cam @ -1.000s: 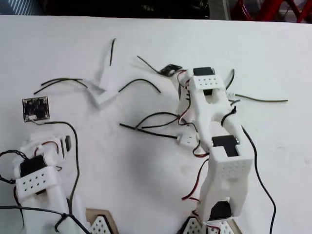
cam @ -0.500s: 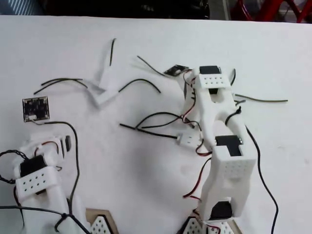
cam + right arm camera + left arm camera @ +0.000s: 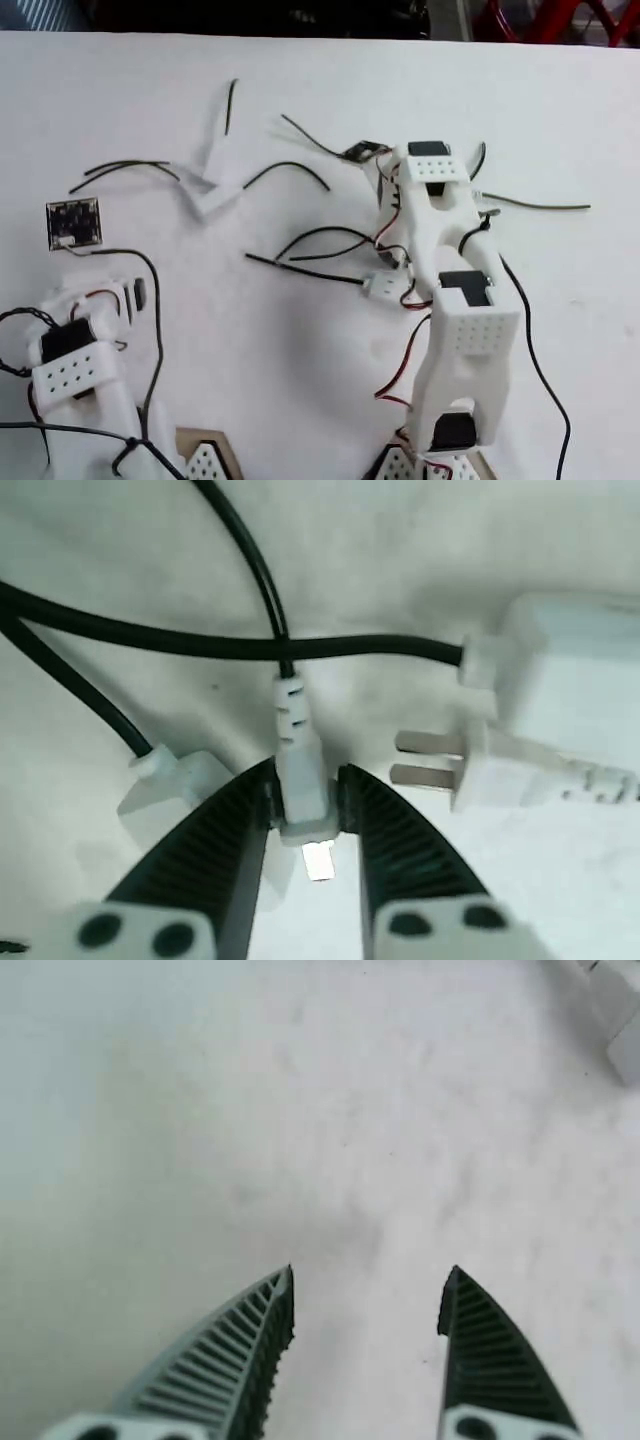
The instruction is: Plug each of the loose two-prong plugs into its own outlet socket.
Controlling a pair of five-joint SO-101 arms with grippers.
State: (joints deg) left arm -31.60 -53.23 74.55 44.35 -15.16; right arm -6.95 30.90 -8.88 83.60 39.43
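Note:
My right gripper (image 3: 305, 775) is shut on a white plug (image 3: 298, 750) with a black cord; a metal prong (image 3: 317, 861) sticks out beneath the jaws. Beside it lies a loose white two-prong plug (image 3: 490, 770), apart from the gripper, next to a white block (image 3: 575, 670). Another white plug (image 3: 170, 780) lies on the other side. In the high view the right arm (image 3: 440, 210) stretches toward the table's middle, among black cords. A dark square circuit board (image 3: 73, 222) sits at the far left. My left gripper (image 3: 370, 1275) hangs open over bare table.
Black cords (image 3: 300, 245) sprawl across the table's middle, with a white connector block (image 3: 381, 287) by the right arm. A white angled strip (image 3: 212, 175) lies farther back. The left arm (image 3: 70, 360) rests at the near left corner.
The right arm's wrist has shifted slightly to the right, and the small dark piece beside it has been dragged the same way. The left arm has stayed still.

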